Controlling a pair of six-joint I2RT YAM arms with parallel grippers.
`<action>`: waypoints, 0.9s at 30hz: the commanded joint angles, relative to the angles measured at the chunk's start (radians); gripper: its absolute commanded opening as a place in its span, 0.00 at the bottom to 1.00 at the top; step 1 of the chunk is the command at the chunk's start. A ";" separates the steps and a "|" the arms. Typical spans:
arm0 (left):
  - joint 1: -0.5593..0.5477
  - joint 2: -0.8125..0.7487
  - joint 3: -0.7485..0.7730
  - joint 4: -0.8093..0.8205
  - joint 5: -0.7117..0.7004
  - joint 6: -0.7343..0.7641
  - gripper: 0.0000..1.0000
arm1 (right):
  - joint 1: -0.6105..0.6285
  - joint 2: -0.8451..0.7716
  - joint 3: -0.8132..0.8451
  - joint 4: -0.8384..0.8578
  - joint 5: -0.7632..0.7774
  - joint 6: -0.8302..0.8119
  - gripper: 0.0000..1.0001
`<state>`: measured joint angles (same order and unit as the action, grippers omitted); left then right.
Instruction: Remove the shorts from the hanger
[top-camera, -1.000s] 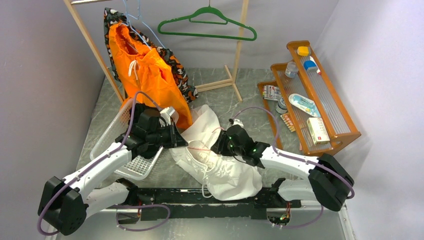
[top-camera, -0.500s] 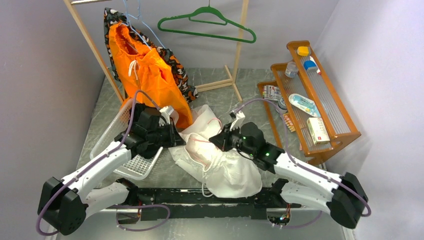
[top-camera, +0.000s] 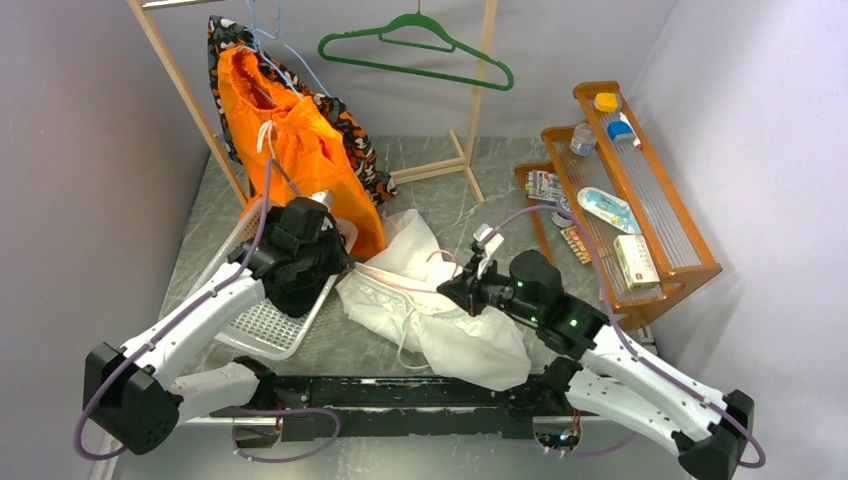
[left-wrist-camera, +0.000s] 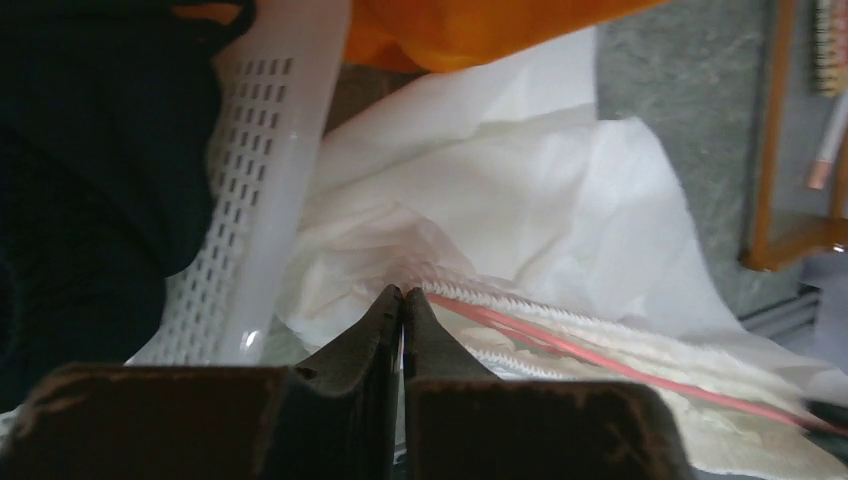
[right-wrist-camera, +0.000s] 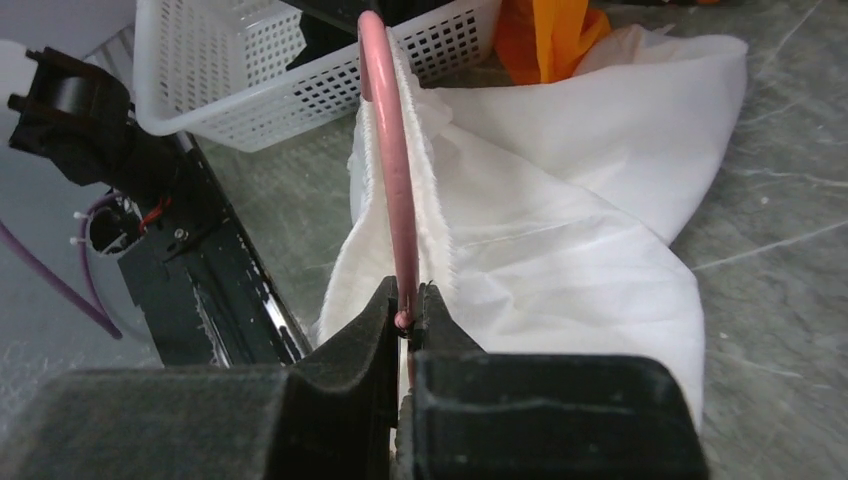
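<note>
Orange shorts were seen hung on a pale wire hanger at 11 o'clock on the wooden rack, draped in front of a black patterned garment. They were touched by neither arm, so the task was judged already begun on the white shorts instead. The right gripper was clamped on a pink hanger that ran along the gathered edge of the white shorts lying towards 6 o'clock, probably so that the hanger could be pulled out. The left gripper was closed, its 2 fingers pressed together with the edge of the white cloth pinched between them. It was held at that garment's waistband, by a white basket.
</note>
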<state>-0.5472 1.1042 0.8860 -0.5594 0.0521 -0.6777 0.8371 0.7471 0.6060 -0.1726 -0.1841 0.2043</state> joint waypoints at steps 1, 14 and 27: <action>-0.005 0.038 0.019 -0.096 -0.148 -0.016 0.07 | 0.000 -0.132 -0.005 -0.040 0.015 -0.088 0.00; -0.005 -0.050 -0.078 0.117 0.097 -0.013 0.07 | -0.001 -0.371 -0.098 0.044 0.313 0.027 0.00; -0.204 -0.109 -0.050 0.240 0.137 -0.021 0.61 | 0.001 0.032 -0.022 0.187 0.446 0.261 0.00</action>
<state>-0.6739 1.0191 0.7921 -0.4179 0.2115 -0.6571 0.8371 0.7269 0.5453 -0.1085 0.2550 0.3885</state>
